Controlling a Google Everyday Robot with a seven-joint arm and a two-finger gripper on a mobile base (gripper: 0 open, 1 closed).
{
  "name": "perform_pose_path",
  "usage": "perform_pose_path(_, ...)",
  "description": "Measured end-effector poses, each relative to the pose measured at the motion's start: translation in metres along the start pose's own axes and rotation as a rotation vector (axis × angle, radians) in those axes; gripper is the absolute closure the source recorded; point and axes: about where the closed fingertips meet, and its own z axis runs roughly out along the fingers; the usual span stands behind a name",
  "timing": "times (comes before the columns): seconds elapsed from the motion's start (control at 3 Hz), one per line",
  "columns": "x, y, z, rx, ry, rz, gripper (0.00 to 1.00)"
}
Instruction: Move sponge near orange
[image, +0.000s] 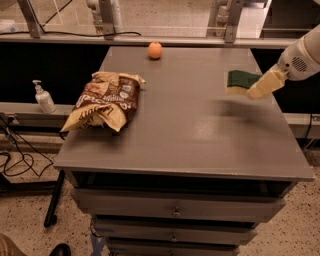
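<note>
The sponge (239, 81), dark green on top with a pale yellow base, is held in the air above the right side of the grey table (185, 135). My gripper (256, 87) comes in from the right edge and is shut on the sponge's right end. A blurred shadow lies on the table under it. The orange (155, 50) sits at the table's far edge, left of centre, well away from the sponge.
A brown and yellow snack bag (104, 101) lies on the table's left part. A white pump bottle (43, 98) stands on a ledge to the left of the table. Drawers are below the tabletop. Cables lie on the floor at left.
</note>
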Motion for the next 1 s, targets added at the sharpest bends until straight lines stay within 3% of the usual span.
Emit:
perform_pose_path(0.33, -0.014, -0.008, 0.003, -0.018, -0.015, 0.040, 1.00)
perform_pose_path(1.0, -0.098, -0.025, 0.053, -0.048, 0.025, 0.161, 1.00)
